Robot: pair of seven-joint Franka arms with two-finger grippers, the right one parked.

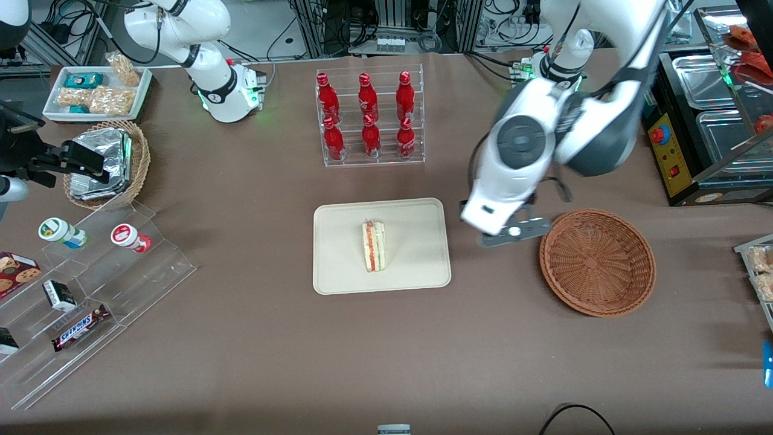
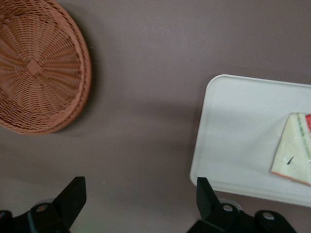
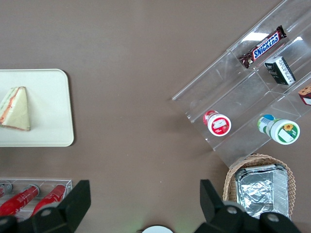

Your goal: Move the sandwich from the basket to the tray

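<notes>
My jaws [image 2: 141, 204] hang spread wide over bare brown tabletop [image 1: 495, 362], gripping nothing, in the gap between the tray and the basket. In the front view my gripper [image 1: 513, 232] sits just beside the basket's rim, above the tabletop, with the wrist rising above it.

The sandwich [image 1: 374, 246] lies on the cream tray [image 1: 338, 278], near the tray's middle, its red and green filling layers showing along one edge; the wrist view catches only a part of that sandwich [image 2: 294, 155] on the tray [image 2: 233, 126]. The reddish-brown wicker basket [image 1: 597, 262] stands on the tabletop toward my end of it, well apart from the tray, with nothing inside it.

Farther from the front camera than the tray, a clear rack of red bottles [image 1: 368, 115] stands upright.
</notes>
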